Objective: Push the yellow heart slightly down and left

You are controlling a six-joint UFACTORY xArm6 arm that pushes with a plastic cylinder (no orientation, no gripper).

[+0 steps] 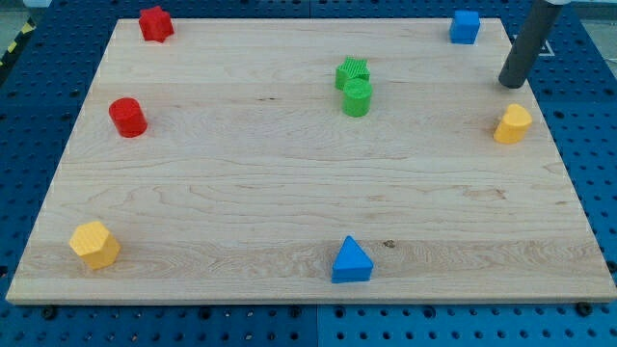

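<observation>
Blue triangle (352, 261) sitting nearest; my tip (512, 84), bare rod grasping nothing, hovering above-right of yellow heart (513, 124), holding still; next needing down-left nudge.

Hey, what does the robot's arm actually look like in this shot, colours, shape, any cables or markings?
Only the end of the arm shows: a straight, smooth, dark grey rod, round in section, with a pale, whitish part above it at the view's top edge. My tip is blunt and plain. No cables, markings or fingers are visible. The tip sits above the yellow block at the view's right.
</observation>
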